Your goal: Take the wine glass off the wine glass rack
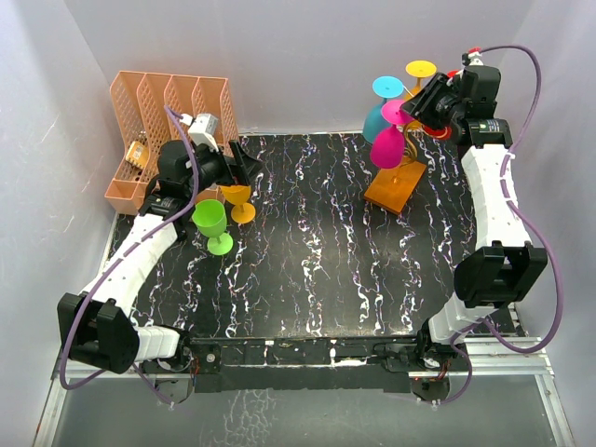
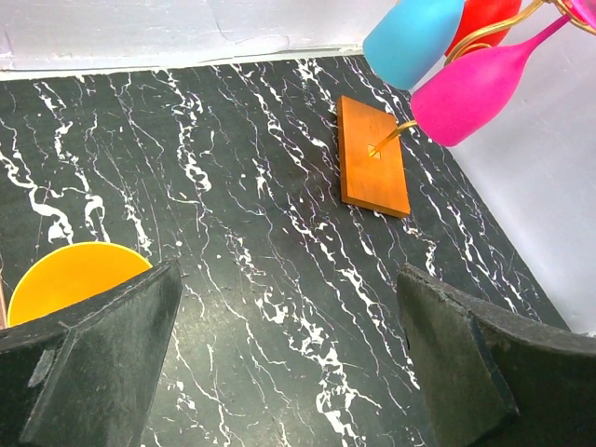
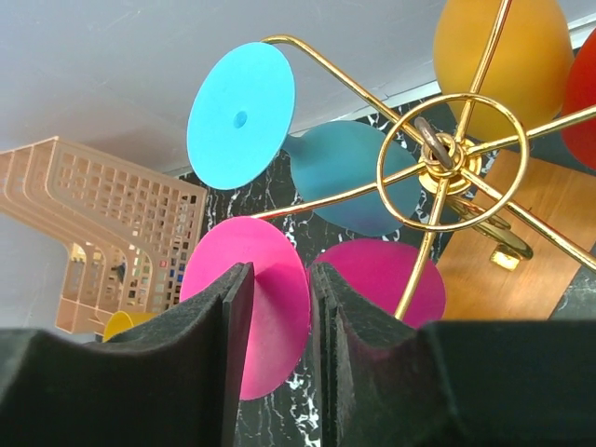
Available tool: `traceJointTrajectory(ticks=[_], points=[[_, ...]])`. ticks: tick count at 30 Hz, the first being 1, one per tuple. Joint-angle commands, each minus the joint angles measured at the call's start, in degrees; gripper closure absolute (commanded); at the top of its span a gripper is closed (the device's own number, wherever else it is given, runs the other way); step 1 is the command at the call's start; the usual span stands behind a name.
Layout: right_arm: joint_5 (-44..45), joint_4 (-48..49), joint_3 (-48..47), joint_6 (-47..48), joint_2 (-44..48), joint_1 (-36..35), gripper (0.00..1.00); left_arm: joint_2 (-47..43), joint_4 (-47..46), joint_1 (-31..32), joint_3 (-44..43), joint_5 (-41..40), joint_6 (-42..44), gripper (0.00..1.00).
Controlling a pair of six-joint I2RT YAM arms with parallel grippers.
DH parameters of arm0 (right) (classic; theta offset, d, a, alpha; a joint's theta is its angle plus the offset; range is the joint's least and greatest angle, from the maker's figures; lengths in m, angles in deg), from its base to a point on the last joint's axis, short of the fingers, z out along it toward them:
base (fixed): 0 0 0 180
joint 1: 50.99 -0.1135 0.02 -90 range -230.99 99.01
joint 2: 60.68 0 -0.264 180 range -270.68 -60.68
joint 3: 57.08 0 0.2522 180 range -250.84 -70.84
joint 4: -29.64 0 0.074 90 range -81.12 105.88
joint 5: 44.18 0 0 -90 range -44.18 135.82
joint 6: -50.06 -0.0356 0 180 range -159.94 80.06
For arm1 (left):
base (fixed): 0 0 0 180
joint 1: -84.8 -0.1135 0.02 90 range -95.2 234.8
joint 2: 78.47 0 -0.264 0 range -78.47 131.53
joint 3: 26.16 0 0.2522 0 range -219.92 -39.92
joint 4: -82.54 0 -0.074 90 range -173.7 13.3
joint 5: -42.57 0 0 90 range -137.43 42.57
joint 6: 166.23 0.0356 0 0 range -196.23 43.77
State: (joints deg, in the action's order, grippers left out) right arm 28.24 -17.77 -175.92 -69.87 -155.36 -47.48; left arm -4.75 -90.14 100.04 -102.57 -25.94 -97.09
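Two claws differ: the left claw gapes wide over the left side of the desk; the right claw, far right, straddles the foot of the pink wine glass hanging on the wine glass rack, pads narrowly apart, grip unclear.

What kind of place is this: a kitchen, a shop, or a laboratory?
Probably a laboratory test cell. Plain white walls enclose a black marbled mat, two robot arms are bolted at its near edge, and the coloured glasses on the wine glass rack look like props.
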Motion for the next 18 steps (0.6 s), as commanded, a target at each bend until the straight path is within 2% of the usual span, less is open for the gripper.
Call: traceJointTrajectory(ticks=[1, 11, 18], points=[[1.2, 2.6, 1.5, -4.8, 2.2, 0.3, 0.67, 0.0, -1.9, -1.3, -0.8, 1.4, -1.1, 0.03], [0.2, 8.0, 6.0, -16.4, 6.5, 1.2, 0.83, 1.1, -2.0, -2.4, -0.9, 1.5, -2.1, 0.03], [-2.3, 12.9, 9.6, -22.9, 8.6, 3.0, 0.89, 1.5, -2.5, -3.3, -0.7, 2.3, -3.0, 0.03]])
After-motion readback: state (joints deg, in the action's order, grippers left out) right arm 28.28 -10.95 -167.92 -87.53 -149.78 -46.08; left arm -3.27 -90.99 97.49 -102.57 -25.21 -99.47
